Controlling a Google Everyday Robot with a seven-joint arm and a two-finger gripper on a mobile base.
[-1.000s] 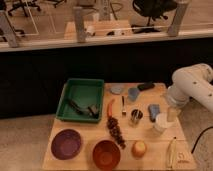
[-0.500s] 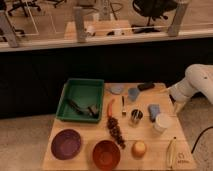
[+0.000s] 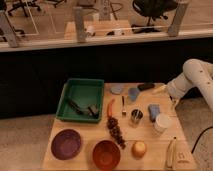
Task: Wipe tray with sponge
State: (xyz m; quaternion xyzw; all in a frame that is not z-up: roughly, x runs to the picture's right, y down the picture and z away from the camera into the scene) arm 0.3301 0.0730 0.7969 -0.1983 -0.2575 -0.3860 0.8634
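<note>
Way off to the claw's left, the green rectangular plastic tray [image 3: 84, 94] sits on the wooden tabletop [image 3: 150, 146] with a couple of dark bits in it, not wiped yet. Just below-left of the claw is a small blue-grey block [image 3: 154, 111] (my guess for the sponge). The claw [image 3: 174, 101] itself has come down near the tabletop's edge, released and empty, so no pickup yet.
</note>
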